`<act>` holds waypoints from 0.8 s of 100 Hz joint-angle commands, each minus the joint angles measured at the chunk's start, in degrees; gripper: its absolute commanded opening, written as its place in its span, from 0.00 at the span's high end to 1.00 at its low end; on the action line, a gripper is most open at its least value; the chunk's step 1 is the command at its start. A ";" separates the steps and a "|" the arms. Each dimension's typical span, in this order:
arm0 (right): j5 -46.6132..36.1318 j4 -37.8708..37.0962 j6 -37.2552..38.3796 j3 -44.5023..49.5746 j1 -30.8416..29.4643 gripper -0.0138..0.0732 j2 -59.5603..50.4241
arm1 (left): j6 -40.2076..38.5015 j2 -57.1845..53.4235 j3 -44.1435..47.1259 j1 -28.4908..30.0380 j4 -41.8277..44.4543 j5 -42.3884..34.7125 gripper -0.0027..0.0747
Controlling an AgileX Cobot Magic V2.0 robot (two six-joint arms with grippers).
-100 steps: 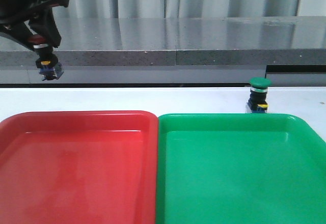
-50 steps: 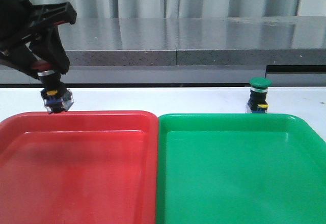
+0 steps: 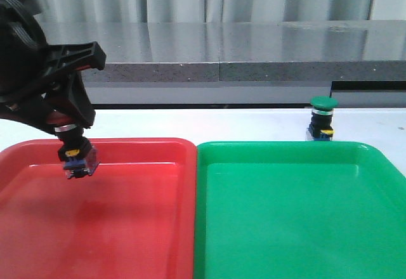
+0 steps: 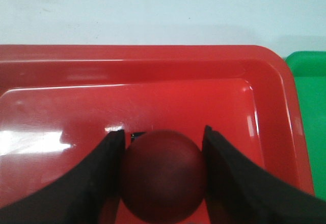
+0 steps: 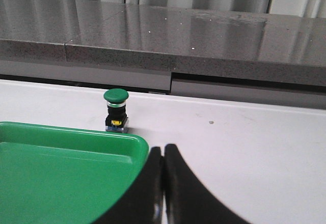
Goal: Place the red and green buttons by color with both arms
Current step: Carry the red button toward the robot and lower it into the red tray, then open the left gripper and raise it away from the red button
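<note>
My left gripper point(image 3: 66, 133) is shut on the red button point(image 3: 77, 158), which hangs over the back left part of the red tray point(image 3: 158, 215), its yellow tab and clear-blue base pointing down. In the left wrist view the dark red cap point(image 4: 164, 175) fills the gap between the two black fingers point(image 4: 94, 183), above the red tray's floor point(image 4: 204, 102). The green button point(image 3: 323, 119) stands upright on the white table behind the green tray point(image 3: 292, 215). My right gripper point(image 5: 163, 155) is shut and empty beside the green tray's corner point(image 5: 76, 168), with the green button point(image 5: 116, 110) further off.
A grey stone ledge point(image 3: 254, 51) runs along the back of the white table point(image 3: 222, 123). The two trays lie side by side, touching at the middle, and fill the front of the table.
My left arm has come down and moved right and towards the front with the red button, from above the table's back edge to over the red tray. The green button has not moved.
</note>
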 commanded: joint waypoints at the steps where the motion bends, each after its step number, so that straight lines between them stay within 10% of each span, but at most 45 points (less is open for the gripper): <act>1: -4.20 -0.30 -0.48 -0.80 -0.27 0.92 -1.00 | -0.67 -0.96 -1.29 -0.51 -1.17 -3.25 0.75; 53: -4.20 -0.30 -0.48 -0.80 -0.27 0.92 -1.00 | -0.67 2.36 -1.29 -2.00 -1.39 -3.47 0.72; 80: -4.20 -0.30 -0.48 -0.80 -0.27 0.92 -1.00 | -0.67 2.36 -1.29 -2.00 -1.48 -3.36 0.39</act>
